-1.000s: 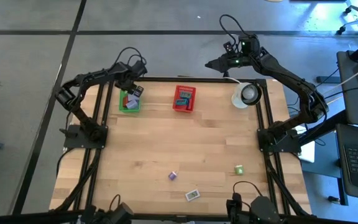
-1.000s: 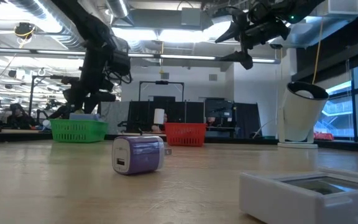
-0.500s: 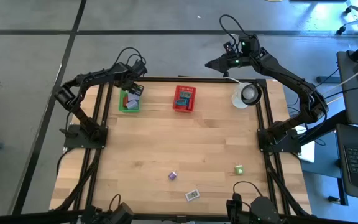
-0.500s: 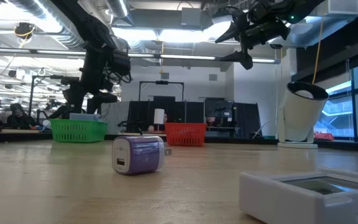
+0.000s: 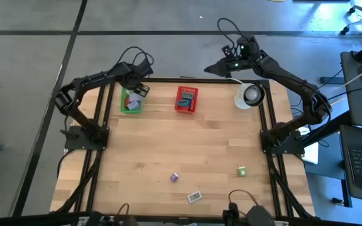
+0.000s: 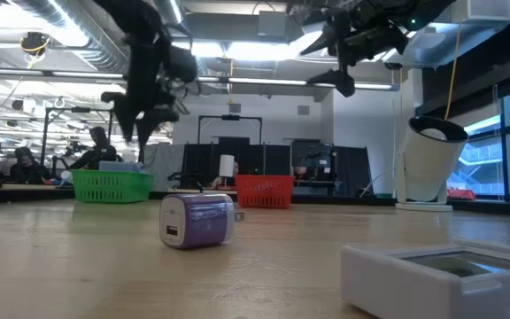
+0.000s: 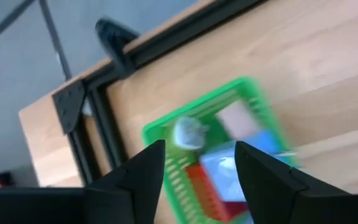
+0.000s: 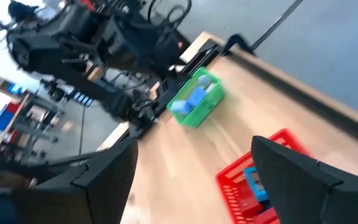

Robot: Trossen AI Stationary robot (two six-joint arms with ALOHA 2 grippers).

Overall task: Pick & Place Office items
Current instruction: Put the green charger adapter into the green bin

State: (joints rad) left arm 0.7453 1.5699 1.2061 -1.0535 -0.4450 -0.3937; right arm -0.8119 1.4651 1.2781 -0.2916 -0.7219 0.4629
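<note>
The tabletop (image 5: 187, 144) carries a green basket (image 5: 130, 102) and a red basket (image 5: 186, 99) at its far edge, both containing office items. The left end effector (image 5: 141, 88) is above the green basket, fingers apart and empty. The right end effector (image 5: 213, 67) is beyond the far edge, fingers wide apart and empty. A lavender block (image 5: 175, 177), green block (image 5: 241, 171) and white piece (image 5: 195, 197) lie near the front edge.
</note>
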